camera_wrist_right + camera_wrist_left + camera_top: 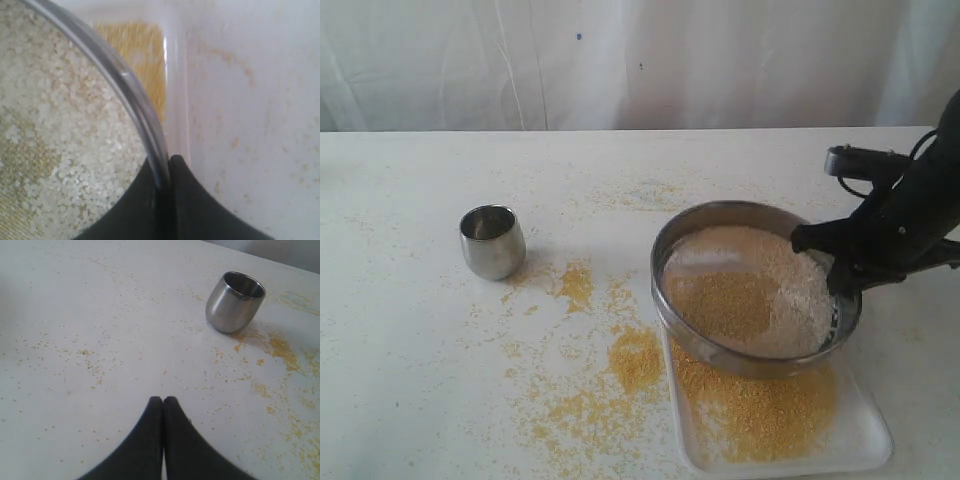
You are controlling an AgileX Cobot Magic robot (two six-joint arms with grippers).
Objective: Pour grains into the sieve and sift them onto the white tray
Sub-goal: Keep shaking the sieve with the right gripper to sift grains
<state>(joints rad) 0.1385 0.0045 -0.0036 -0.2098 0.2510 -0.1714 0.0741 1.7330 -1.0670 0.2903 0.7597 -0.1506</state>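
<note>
The sieve (757,357), a wide steel ring with a mesh bottom, hangs tilted over the far end of the white tray (865,440). Whitish and golden grains (760,290) lie inside it, and a layer of fine yellow meal covers the tray below. My right gripper (838,268) is shut on the sieve's right rim (145,125), one finger inside and one outside. In the right wrist view the tray's rim (175,75) shows beneath. My left gripper (163,400) is shut and empty, low over the table, away from the small steel cup (234,302).
The steel cup (492,241) stands upright at the left of the table. Yellow grains are spilled in patches (635,358) between the cup and the tray. A white curtain hangs behind the table's far edge.
</note>
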